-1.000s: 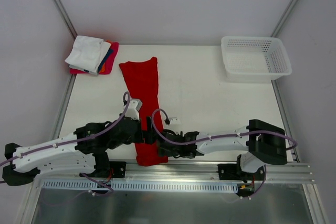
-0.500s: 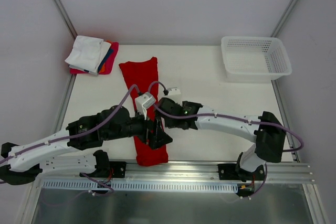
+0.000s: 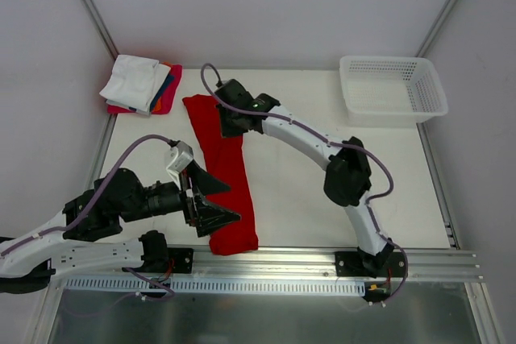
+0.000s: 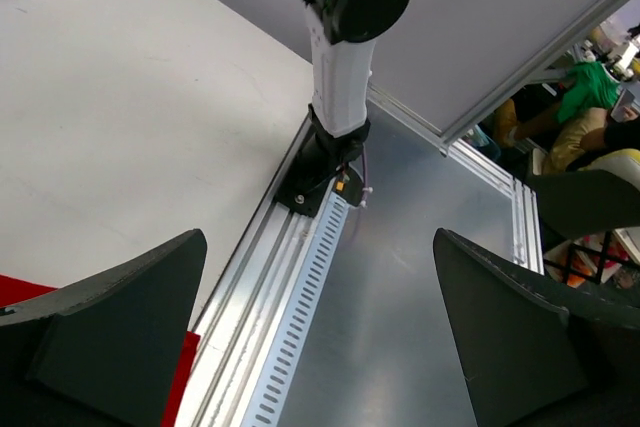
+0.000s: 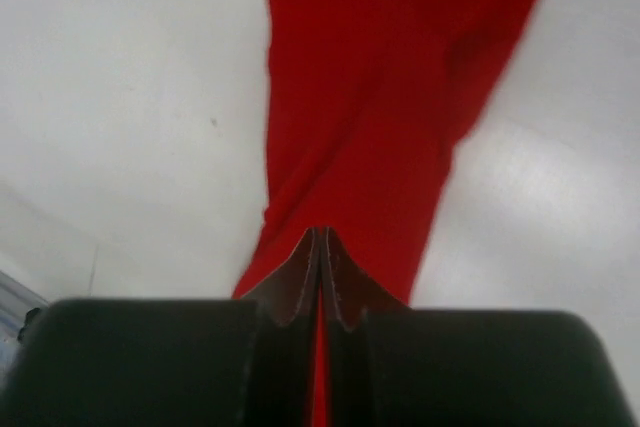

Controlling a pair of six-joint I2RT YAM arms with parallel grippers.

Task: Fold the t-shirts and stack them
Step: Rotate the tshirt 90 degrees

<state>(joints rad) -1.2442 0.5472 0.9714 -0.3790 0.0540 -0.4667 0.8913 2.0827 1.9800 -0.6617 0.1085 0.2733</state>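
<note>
A bright red t-shirt (image 3: 228,179), folded into a long narrow strip, lies on the white table from the far left to the near edge. My right gripper (image 3: 227,125) is over its far end, jaws shut. In the right wrist view the closed fingertips (image 5: 320,237) point down at the red cloth (image 5: 390,97), and no fold shows pinched between them. My left gripper (image 3: 226,203) hovers wide open at the strip's left edge near the near end, holding nothing. Only a sliver of red cloth (image 4: 185,377) shows in its view. The folded shirts (image 3: 141,84) are stacked at the far left corner, white on top.
A white mesh basket (image 3: 393,89) stands at the far right corner. The metal rail (image 3: 274,257) runs along the near table edge, with the right arm's base (image 4: 325,162) bolted to it. The right arm (image 3: 322,147) stretches diagonally across the table's middle.
The right arm swung from the shirt's near middle to its far end, and its jaws went from open to shut. The left arm drew back to the left, still open.
</note>
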